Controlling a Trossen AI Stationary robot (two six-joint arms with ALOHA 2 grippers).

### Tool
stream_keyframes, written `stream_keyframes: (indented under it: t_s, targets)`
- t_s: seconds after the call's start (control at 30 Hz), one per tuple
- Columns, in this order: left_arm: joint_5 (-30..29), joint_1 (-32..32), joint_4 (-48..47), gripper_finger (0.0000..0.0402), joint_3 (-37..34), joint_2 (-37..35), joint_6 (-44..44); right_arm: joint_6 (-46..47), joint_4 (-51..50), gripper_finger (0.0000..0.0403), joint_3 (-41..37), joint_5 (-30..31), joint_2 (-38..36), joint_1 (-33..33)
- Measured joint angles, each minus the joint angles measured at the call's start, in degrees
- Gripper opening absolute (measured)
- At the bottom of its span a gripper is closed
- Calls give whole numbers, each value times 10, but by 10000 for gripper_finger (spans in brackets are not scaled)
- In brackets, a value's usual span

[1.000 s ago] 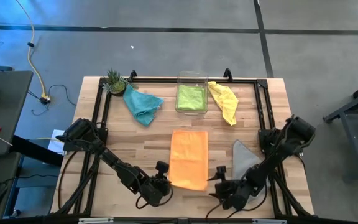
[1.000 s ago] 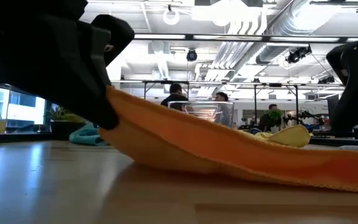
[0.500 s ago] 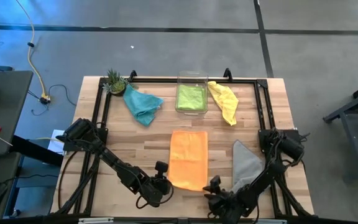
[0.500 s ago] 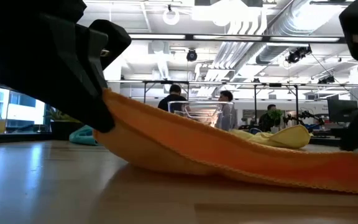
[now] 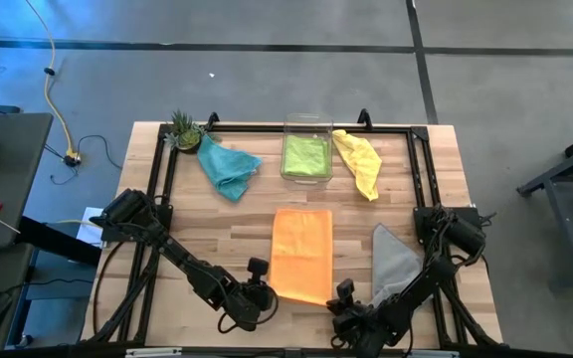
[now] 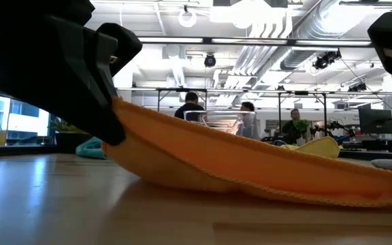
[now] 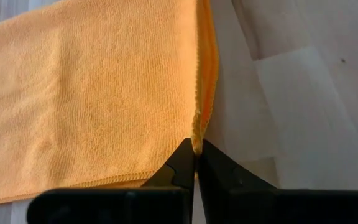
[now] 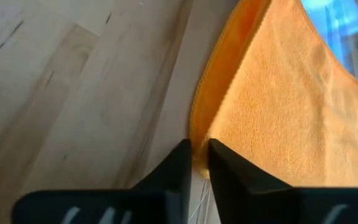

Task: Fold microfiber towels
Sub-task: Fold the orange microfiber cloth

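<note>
The orange towel point(image 5: 301, 254) lies folded into a long strip in the middle of the table. My left gripper point(image 5: 264, 291) is shut on its near left corner, and my right gripper point(image 5: 338, 295) is nearly shut on its near right corner. In the low view the left corner stands raised and the towel point(image 6: 250, 163) slopes down toward the right. A teal towel point(image 5: 229, 167) and a yellow towel point(image 5: 358, 161) lie crumpled at the back. A lime green towel point(image 5: 305, 154) sits in the clear bin, and a grey towel point(image 5: 394, 261) lies flat at the right. My left gripper pinches the orange towel's near left corner point(image 7: 197, 134) between its two fingers, at the doubled edge, so two layers. The fingers slant down from the left. That corner point(image 6: 124, 112) is held above the table, and the cloth sags from it. My right gripper has the near right corner point(image 8: 199, 146) at the towel's doubled edge, between its slightly open fingers. It comes slanting down from the near side. That end point(image 6: 380, 190) sits low, close to the table.
The clear bin point(image 5: 306, 127) stands at the back centre with a small potted plant point(image 5: 183, 127) at the back left. A black frame point(image 5: 167, 169) runs along the table's edges. Bare wood lies to the left of the orange towel.
My right gripper has gone left and toward the near edge to the orange towel's near right corner, sunk a little, and nearly shut on that corner. My left gripper has kept its hold on the raised left corner.
</note>
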Motion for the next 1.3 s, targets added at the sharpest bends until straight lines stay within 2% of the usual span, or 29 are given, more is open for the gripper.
stream_keyframes:
  t_s: [0.17, 0.3, 0.43, 0.67, 0.87, 1.03, 1.3]
  targets:
    - [0, 0, -6, 0, 0, 0, -12, -1, 2, 19, -1, 1, 0, 4]
    - [0, 0, -6, 0, 0, 0, -19, 0, 16, 25, -1, -2, 0, 4]
    - [14, 3, -7, 0, 0, 0, -65, 9, 28, 66, -2, -15, 1, 4]
    - [29, 5, -6, 0, 0, 0, -151, 107, 14, 154, 10, -4, 2, 3]
    - [40, 9, 3, 0, 0, 0, -203, 135, 16, 205, 42, -13, 3, 4]
    - [37, 18, 14, 0, 0, -4, -239, 171, 15, 229, 43, 1, 3, -7]
    - [5, 35, 21, 0, 0, -32, -251, 163, 10, 232, 43, 11, 3, -19]
